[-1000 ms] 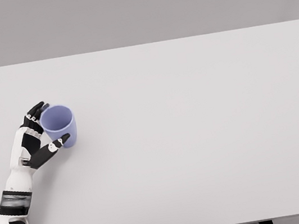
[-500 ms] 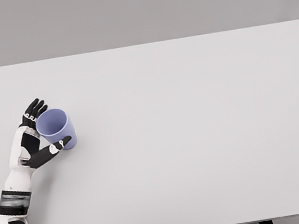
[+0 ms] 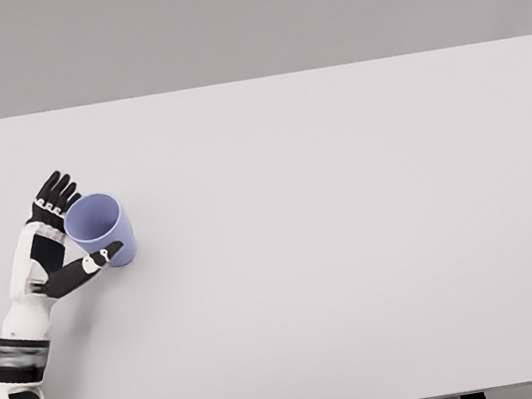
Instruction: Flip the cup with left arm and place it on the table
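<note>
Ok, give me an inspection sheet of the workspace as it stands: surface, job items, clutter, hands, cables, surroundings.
Surface: white table, flat, with dark legs just showing at its near edge.
Job's things: one lavender cup near the table's left side, standing upright with its open mouth up.
Clutter: nothing seen.
Grippers: left robot hand is at the cup, fingers behind its far left rim and thumb across its near side; they are spread, and a firm grip cannot be confirmed. Right robot hand not in view.
Cables: nothing seen.
Surroundings: plain grey wall behind the table.
</note>
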